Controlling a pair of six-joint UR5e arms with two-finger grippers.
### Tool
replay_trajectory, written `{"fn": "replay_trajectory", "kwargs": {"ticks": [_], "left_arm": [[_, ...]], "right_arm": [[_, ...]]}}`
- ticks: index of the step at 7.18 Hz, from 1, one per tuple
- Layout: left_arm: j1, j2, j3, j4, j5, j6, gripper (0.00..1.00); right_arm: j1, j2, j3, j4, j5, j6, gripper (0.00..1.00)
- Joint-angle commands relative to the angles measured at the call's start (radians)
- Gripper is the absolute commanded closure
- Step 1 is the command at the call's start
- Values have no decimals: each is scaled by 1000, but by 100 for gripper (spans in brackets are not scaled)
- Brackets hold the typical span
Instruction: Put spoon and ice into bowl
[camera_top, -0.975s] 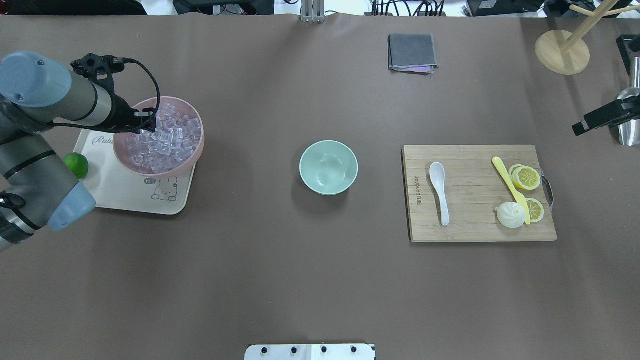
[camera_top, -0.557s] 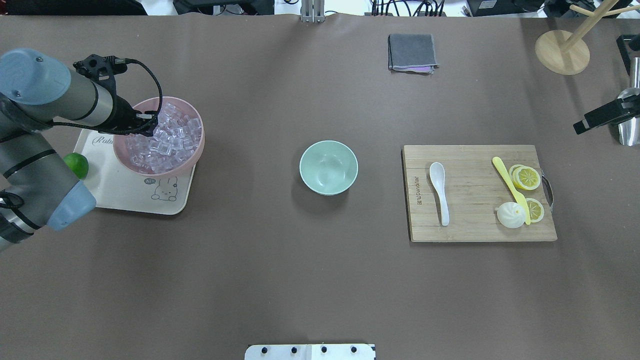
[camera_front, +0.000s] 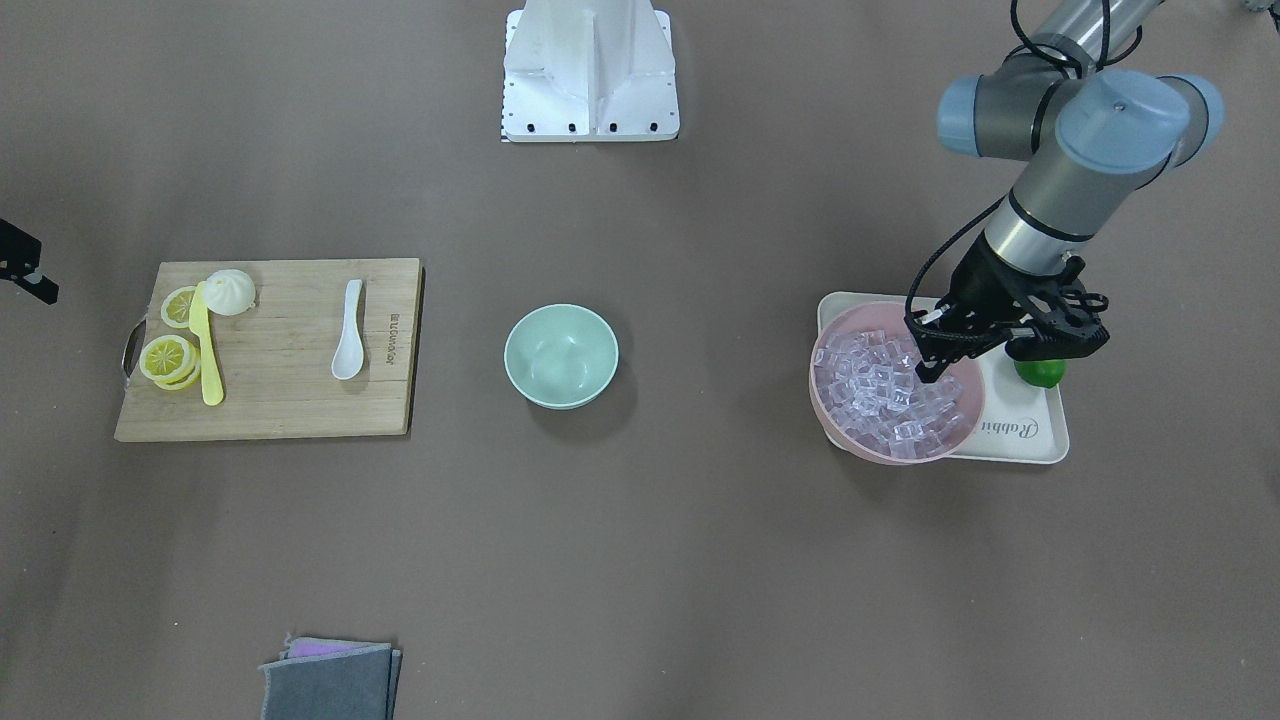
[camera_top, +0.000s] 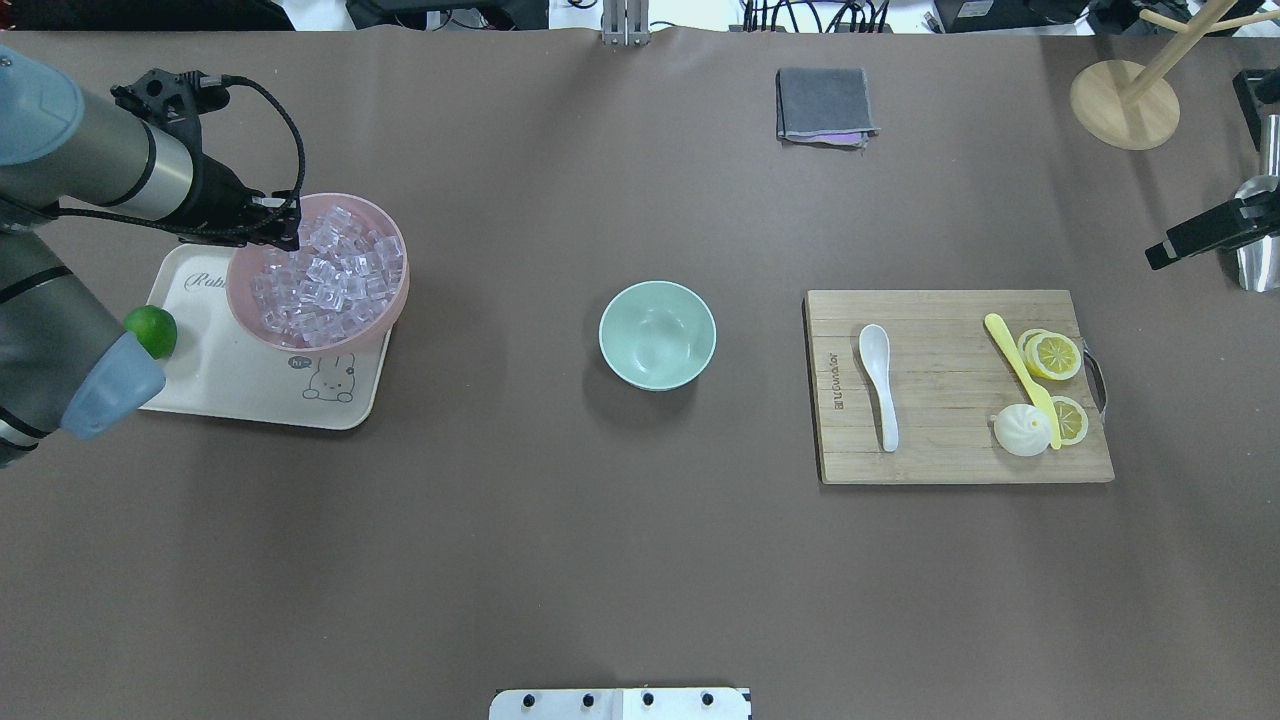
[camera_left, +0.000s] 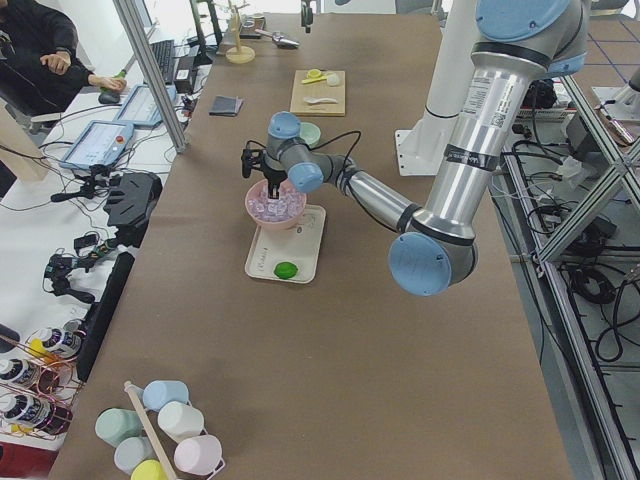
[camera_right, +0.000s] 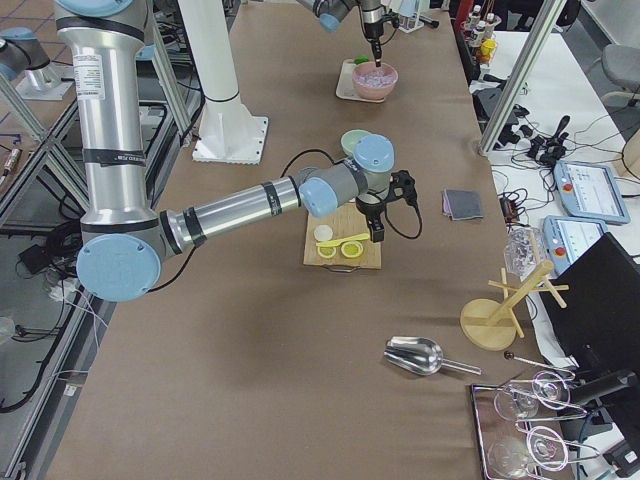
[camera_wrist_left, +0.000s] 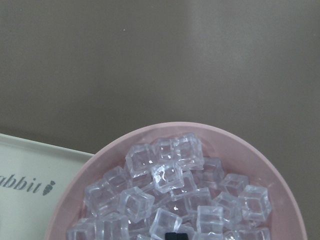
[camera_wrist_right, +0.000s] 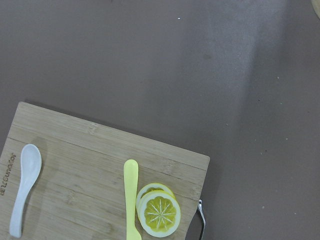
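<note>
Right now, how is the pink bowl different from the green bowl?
The pink bowl is bigger than the green bowl. The pink bowl is heaped with ice; the green bowl is empty. The pink bowl sits on a tray; the green bowl sits straight on the table. Both are round, plain and upright.

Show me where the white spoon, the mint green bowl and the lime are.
spoon (camera_top: 881, 390): overhead exterior view, where the handle meets the scoop.
bowl (camera_top: 657, 338): overhead exterior view, bare inside bottom.
lime (camera_top: 152, 331): overhead exterior view, its top, on the tray.
</note>
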Motion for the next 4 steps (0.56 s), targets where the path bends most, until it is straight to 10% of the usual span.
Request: {"fn": "replay_trajectory", "kwargs": {"ticks": [1, 3, 4], "left_arm": [[2, -12, 22, 2, 5, -7, 34], [49, -33, 31, -5, 92, 5, 4], [84, -44, 40, -3, 106, 3, 3]], "right_arm": [[-2, 0, 0, 0, 0, 1, 0], [-2, -2, -2, 0, 0, 0, 0], [-2, 0, -2, 0, -2, 0, 0]]}}
